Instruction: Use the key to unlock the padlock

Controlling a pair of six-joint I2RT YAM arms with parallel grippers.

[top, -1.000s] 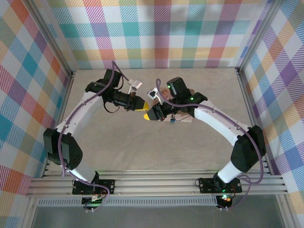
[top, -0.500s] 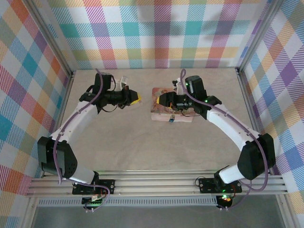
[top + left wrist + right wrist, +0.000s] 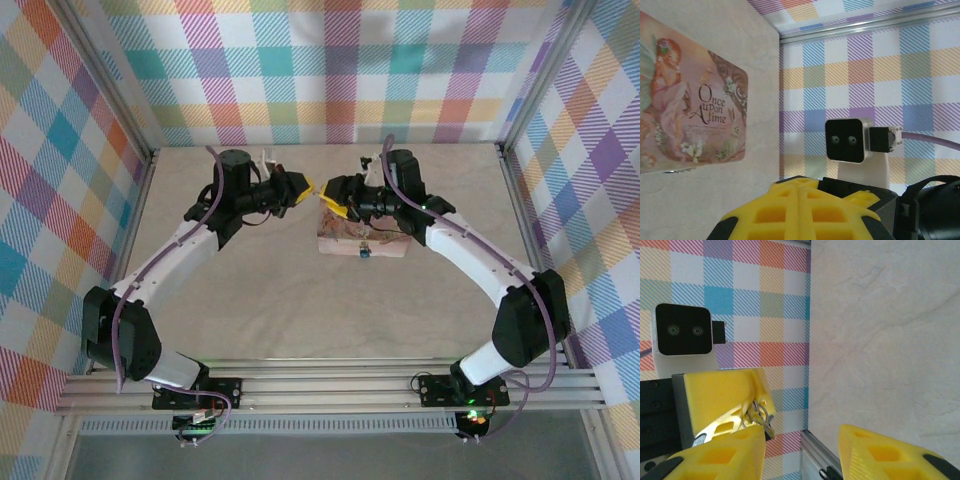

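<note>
Hold the key [image 3: 760,416] steady in the clenched left gripper [image 3: 799,187]. Centre the parted right gripper [image 3: 800,442] around it, then pinch.

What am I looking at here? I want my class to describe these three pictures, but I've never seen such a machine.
You are looking at two robot arms, the left arm and the right arm, bolted at the near edge of a table. One picture looks down from above. The other two come from small cameras, one on each wrist. On the table lies a pink fairy-picture box with a tiny blue padlock at its near edge. The left tool is shut, pinching a small metal key, which you can see in the right wrist picture. The right tool stands open beside it.
</note>
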